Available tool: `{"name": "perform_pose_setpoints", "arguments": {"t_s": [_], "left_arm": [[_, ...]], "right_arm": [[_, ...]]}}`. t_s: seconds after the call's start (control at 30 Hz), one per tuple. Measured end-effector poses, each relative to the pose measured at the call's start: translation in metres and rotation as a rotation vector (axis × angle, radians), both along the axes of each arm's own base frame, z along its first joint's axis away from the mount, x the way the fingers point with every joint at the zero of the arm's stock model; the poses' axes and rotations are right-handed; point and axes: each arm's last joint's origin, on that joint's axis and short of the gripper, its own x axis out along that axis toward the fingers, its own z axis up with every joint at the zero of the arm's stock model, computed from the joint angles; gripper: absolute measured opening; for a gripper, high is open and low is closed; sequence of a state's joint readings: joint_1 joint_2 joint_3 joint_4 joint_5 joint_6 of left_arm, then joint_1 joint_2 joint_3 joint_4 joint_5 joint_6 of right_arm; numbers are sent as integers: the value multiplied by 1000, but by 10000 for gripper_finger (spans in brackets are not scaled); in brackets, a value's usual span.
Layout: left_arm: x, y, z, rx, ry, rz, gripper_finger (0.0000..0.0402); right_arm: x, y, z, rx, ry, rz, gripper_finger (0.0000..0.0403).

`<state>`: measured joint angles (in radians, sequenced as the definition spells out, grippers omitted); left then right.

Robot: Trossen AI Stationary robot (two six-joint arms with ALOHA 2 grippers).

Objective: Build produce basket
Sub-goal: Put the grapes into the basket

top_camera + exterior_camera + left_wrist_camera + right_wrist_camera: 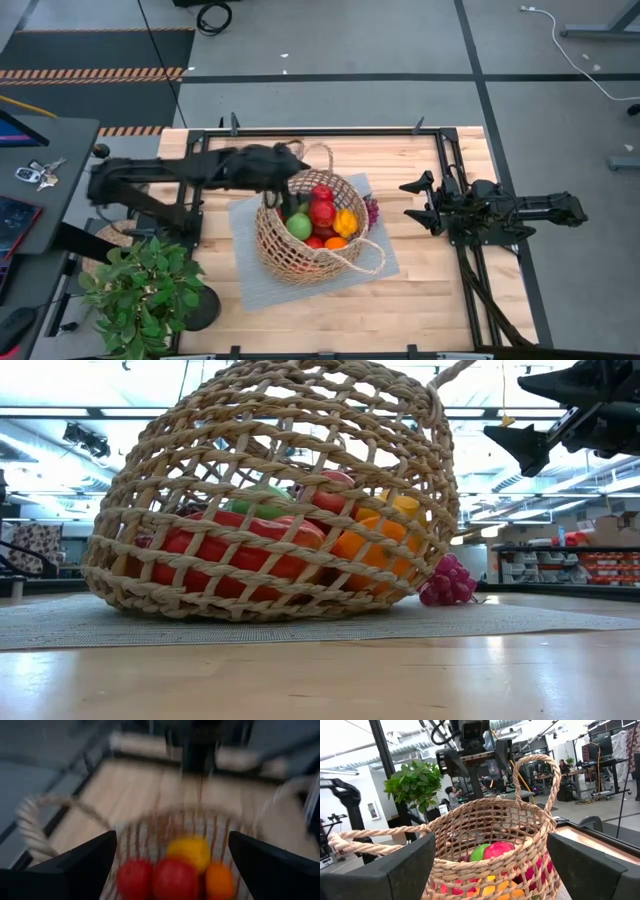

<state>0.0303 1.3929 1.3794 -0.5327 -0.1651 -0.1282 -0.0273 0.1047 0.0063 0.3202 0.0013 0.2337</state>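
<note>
The wicker basket (312, 232) is full of toy fruit and sits on a grey mat (258, 272) in the middle of the counter (420, 300).

Inside the basket are red apples (322, 211), a green apple (299, 226), a yellow bell pepper (346, 222) and an orange (336, 243). A bunch of purple grapes (447, 580) lies on the mat, touching the basket's side that faces the right edge. The left claw (290, 166) hangs over the basket's far left rim, with its fingers (80, 870) spread wide and nothing between them. The right claw (420, 203) waits near the right edge, pointing at the basket, and it is also spread wide and holds nothing. A leafy potted plant (145, 290) stands at the near left corner.
</note>
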Motion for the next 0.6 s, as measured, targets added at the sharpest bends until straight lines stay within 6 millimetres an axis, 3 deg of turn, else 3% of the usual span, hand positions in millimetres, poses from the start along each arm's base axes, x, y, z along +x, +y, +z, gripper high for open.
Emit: {"name": "perform_pose_setpoints", "arguments": {"t_s": [0.27,0.6], "left_arm": [[-61,5,-21,25,-395,176,389],[-113,11,-59,30,-519,291,389]], "right_arm": [[0,0,0,0,2,0,384],[1,0,-1,0,11,0,384]]}}
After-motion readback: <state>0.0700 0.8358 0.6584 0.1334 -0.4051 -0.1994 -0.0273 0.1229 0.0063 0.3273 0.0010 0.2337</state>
